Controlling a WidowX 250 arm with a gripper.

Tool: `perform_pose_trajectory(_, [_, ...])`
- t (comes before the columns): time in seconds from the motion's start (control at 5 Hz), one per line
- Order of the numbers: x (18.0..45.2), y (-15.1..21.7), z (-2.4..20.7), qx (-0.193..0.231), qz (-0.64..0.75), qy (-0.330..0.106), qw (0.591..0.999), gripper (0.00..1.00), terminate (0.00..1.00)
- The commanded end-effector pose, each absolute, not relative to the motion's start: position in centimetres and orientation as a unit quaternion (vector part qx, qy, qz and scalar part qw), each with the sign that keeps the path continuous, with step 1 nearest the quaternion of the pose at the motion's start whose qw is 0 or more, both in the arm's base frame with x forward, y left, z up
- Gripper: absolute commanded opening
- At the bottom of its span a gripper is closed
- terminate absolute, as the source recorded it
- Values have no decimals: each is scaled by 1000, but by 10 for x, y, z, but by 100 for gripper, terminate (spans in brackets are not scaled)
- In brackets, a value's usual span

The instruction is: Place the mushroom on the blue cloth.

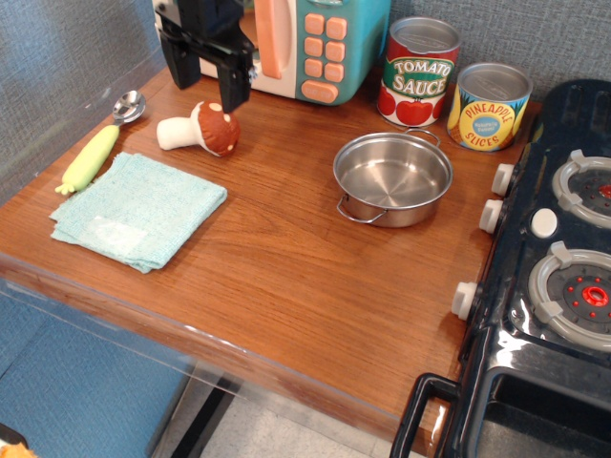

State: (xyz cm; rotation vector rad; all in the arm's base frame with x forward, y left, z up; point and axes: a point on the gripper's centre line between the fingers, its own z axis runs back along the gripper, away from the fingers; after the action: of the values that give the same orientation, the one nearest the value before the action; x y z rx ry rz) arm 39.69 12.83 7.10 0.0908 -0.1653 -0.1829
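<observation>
Table (286, 248): brown wood, it carries all the things.
Blue cloth (138, 210): light teal, textured, flat near the left edge.
Cans: "TOMATO SAUCE" (418, 72) on the red one, "PINEAPPLE SLICES" (489, 107) on the yellow one.
Pincer (207, 84): black, fingers apart, empty, just above the mushroom.
Mushroom (202, 129): on its side behind the cloth; reddish-brown cap with pale spots, thick white stem.

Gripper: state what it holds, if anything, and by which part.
Nothing is held. The gripper is open above the mushroom, its fingers spread with a clear gap. The mushroom lies on the table, not on the cloth.
</observation>
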Motion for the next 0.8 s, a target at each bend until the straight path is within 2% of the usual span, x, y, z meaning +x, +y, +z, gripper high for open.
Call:
perform_pose_trajectory(0.0, [399,128,57,32,-71,-63,995,100,0])
perform_pose_trajectory(0.2, [399,130,59,30,-74,-63,995,0,0])
perform_pose_trajectory(0.6, [403,119,107,47,-112,-120,985,0,0])
